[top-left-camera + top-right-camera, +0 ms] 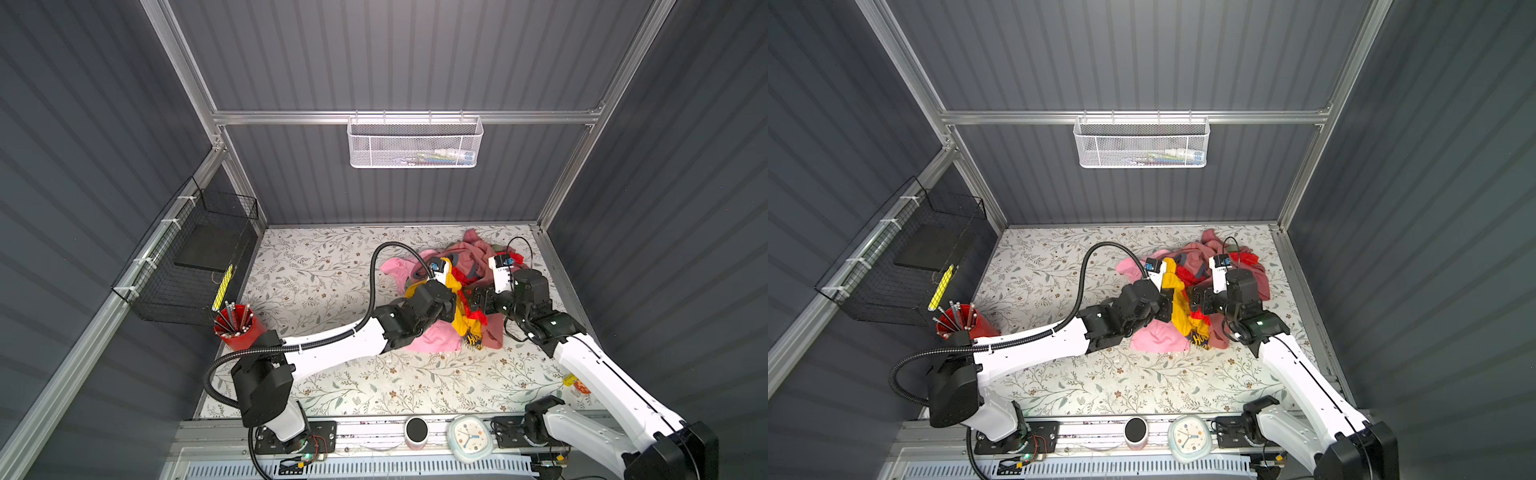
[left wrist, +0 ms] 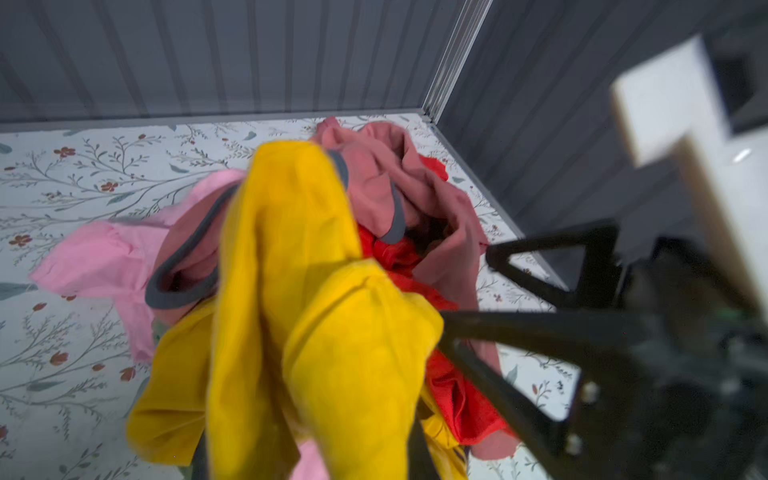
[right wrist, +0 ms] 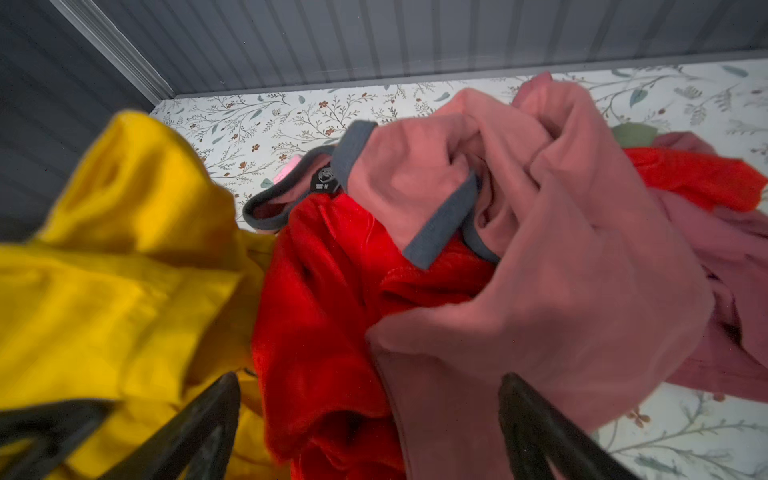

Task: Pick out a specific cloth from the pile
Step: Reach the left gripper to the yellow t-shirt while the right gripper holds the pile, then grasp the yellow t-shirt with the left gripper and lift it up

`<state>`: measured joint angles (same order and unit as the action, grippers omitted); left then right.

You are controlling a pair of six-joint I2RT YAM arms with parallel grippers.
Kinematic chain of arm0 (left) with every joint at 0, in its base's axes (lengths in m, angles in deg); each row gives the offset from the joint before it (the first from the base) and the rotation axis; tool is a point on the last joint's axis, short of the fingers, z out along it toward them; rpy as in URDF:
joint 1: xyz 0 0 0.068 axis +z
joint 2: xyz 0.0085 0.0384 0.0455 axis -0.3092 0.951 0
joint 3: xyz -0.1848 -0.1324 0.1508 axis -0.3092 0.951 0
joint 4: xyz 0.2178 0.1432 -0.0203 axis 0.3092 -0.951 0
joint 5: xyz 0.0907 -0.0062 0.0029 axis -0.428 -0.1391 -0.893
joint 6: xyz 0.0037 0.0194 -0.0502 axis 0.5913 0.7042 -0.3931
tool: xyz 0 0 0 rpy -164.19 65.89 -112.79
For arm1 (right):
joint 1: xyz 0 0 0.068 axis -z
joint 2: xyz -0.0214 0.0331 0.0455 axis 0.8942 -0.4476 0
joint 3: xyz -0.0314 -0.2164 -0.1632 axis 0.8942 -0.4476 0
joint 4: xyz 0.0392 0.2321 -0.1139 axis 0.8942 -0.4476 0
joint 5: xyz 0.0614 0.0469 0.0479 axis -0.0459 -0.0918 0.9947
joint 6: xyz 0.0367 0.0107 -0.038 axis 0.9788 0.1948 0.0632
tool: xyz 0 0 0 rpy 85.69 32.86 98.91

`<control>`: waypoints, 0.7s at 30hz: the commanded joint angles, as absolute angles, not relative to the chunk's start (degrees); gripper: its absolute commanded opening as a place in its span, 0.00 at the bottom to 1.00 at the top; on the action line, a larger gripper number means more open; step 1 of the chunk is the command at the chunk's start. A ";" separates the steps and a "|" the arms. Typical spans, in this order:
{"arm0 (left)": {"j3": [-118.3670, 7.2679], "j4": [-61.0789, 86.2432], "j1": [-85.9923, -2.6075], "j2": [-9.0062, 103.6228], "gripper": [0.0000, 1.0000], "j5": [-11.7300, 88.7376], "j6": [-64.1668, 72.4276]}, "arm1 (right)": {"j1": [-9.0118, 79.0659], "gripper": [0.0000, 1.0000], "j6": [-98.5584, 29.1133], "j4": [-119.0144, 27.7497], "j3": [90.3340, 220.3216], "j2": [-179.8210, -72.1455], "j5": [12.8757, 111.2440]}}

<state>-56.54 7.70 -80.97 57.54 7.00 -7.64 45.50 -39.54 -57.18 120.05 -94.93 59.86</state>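
The cloth (image 1: 462, 318) (image 1: 1172, 286), a mustard-yellow T-shirt with dark blue lettering at its low end, hangs lifted above the pile (image 1: 478, 257) (image 1: 1200, 253) in both top views. My left gripper (image 1: 454, 305) (image 1: 1168, 304) has the cloth between its parted fingers, and yellow folds (image 2: 307, 291) partly hide them in the left wrist view. Beside it, my right gripper (image 1: 468, 301) (image 1: 1194, 301) (image 3: 370, 386) stands open over the shiny red cloth (image 3: 324, 291) and a dusty-rose garment (image 3: 540, 270). Its black fingers (image 2: 540, 266) also show in the left wrist view.
A light pink garment (image 1: 432, 338) lies at the pile's near side. A red cup of pencils (image 1: 239, 328) and a black wire basket (image 1: 195, 266) sit at the left. A white mesh basket (image 1: 415, 143) hangs on the back wall. A clock (image 1: 469, 436) is at the front rail.
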 commanded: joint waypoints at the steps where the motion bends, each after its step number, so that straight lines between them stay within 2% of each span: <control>1: -60.39 5.63 -81.12 58.59 0.00 6.35 -8.56 | 45.57 0.97 -38.11 -53.55 117.48 -93.48 63.00; 12: -69.09 -0.33 -81.12 57.89 0.00 4.58 -4.61 | 48.28 0.91 -37.01 -49.89 112.23 -96.98 61.03; 21: -72.17 -5.22 -81.09 55.68 0.00 4.68 -4.07 | 51.26 0.91 -36.85 -45.59 110.38 -100.23 60.53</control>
<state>-68.41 -4.65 -80.97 58.92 6.13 -5.24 50.53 -37.26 -48.26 111.24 -99.92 61.26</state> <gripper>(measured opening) 0.070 0.913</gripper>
